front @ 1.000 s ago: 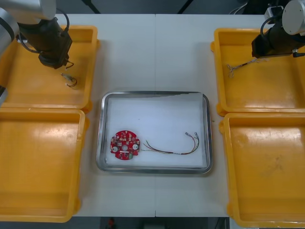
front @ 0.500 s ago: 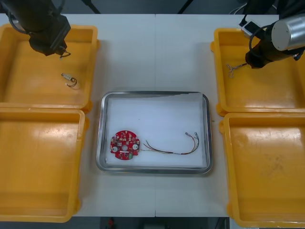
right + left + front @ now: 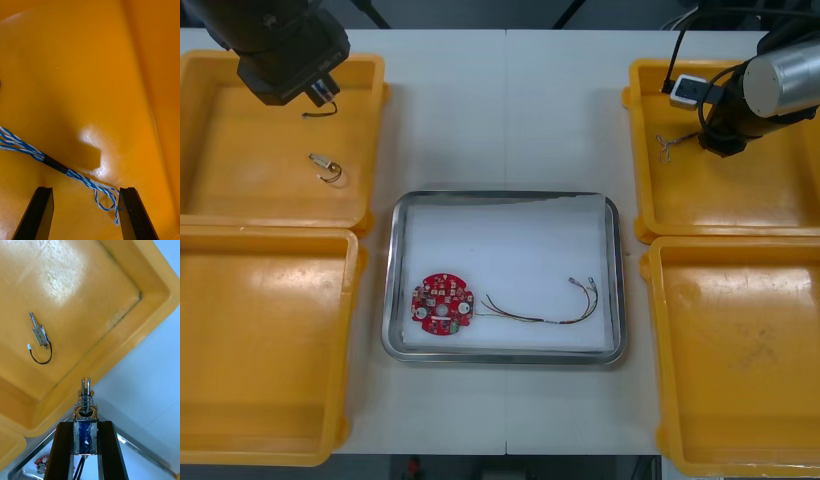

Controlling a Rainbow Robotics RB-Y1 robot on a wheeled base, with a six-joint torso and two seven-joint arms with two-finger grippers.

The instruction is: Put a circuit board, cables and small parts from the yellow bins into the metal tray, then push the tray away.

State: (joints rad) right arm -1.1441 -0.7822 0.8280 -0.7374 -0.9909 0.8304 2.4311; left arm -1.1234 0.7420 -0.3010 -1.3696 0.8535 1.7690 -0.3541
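**2 items in the tray, a 3rd lifted clear of its bin**

2 things already lie inside the metal tray (image 3: 505, 196): the round red circuit board (image 3: 442, 305) near its near-left corner and the red and yellow cable (image 3: 545, 310) to the board's right.

Over the last second the left gripper (image 3: 285, 60) has risen from the floor of the yellow bin (image 3: 365, 130) beyond the tray's far-left corner. Its fingers are clamped on a small metal part (image 3: 86, 408), a blue-bodied piece with a spring at its tip and a thin black lead hanging below. The spare part (image 3: 328, 168) lies on that bin's floor, closer to the tray. The pick looks done, so the carry to the tray comes next.

Beyond the tray's far-right corner, the right gripper (image 3: 86, 213) has swung round and come down over the second bin (image 3: 640, 150). Its fingers stand apart on either side of the twisted blue and white cable (image 3: 56, 164), which rests on the bin floor ungripped. That grasp is lined up but not yet closed.
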